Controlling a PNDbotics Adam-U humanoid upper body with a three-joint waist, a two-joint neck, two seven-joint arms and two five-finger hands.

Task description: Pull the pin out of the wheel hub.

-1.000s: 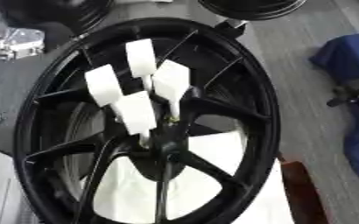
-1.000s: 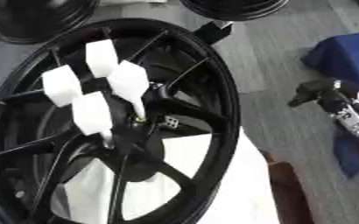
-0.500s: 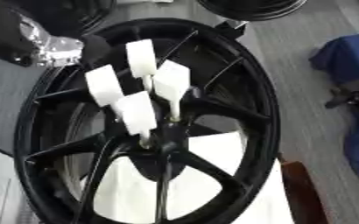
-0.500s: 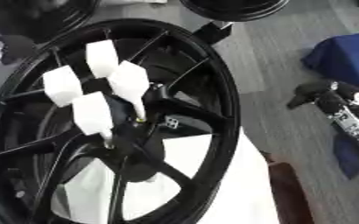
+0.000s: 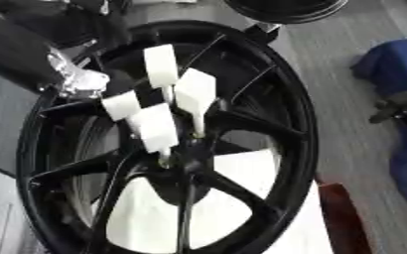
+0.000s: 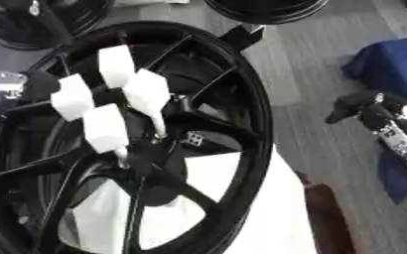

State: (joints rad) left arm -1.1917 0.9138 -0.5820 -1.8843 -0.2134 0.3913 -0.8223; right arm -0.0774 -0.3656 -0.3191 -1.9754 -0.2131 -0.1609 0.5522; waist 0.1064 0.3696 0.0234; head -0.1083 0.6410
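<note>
A large black spoked wheel [image 5: 285, 124] lies flat in front of me. Several pins with white block heads stand in its hub [image 5: 179, 166]: one at the back [image 5: 161, 63], one to the right [image 5: 195, 92], one in front [image 5: 155, 128] and one on the left [image 5: 120, 105]. My left hand [image 6: 35, 84] reaches in from the upper left over the rim, its dark end right beside the left pin [image 6: 71, 96]. Whether it touches that pin is hidden. My right hand [image 6: 356, 105] hangs off to the right of the wheel, holding nothing.
White sheet [image 5: 241, 173] shows under the spokes. Two more black wheels lie at the far edge [image 5: 285, 7], [image 6: 33, 20]. A blue cloth [image 5: 394, 64] is at the right, and a dark red-brown edge [image 6: 324, 218] at the lower right.
My left arm has swung in from the upper left, over the wheel's rim, up to the left pin. The pins and my right hand have stayed put.
</note>
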